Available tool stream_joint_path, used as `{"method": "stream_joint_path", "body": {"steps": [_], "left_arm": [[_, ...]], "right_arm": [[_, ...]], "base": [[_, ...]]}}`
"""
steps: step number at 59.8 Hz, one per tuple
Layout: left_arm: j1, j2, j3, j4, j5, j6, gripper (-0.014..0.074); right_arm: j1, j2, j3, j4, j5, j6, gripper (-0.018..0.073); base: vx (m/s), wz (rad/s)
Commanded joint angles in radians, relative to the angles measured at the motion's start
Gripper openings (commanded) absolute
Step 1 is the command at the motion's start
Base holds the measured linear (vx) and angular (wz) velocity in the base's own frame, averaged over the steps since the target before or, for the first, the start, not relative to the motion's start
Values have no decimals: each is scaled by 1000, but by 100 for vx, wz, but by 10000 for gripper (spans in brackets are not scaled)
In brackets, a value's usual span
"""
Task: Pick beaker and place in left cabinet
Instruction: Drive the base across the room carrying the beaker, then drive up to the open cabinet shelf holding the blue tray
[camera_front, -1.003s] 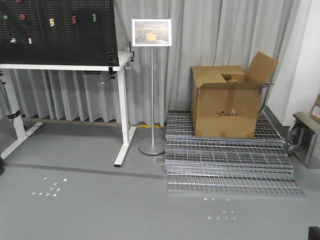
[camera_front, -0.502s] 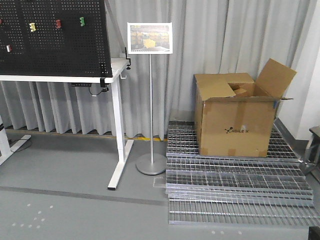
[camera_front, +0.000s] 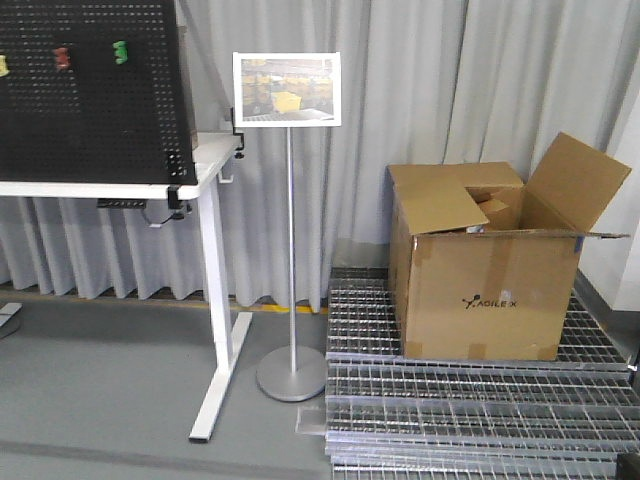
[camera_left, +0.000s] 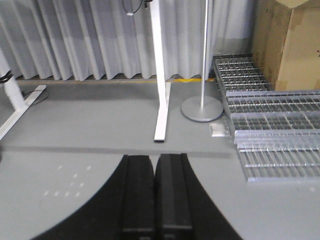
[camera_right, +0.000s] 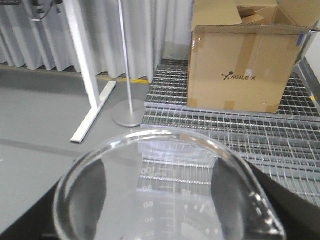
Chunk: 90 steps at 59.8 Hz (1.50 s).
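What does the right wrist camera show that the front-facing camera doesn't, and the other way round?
Only the right wrist view shows the beaker, its rim close up at the bottom. Only the front-facing view shows the black pegboard and the picture atop the sign stand. Both show the cardboard box, the metal grating, the white table leg and the curtain.
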Motion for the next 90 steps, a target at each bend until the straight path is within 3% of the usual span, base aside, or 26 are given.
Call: {"method": "stream_joint_path", "body": {"steps": [1, 44, 90], "left_arm": [[-5, -10, -15, 3, -75, -4, 4], [-5, -10, -15, 3, -75, -4, 4], [-5, -10, -15, 3, -75, -4, 4]], "right_arm": [[-4, 2, -29, -30, -67, -8, -1], [-4, 2, -29, -30, -67, -8, -1], [-4, 2, -29, -30, -67, -8, -1]], "base": [[48, -15], [44, -31], [28, -91]]}}
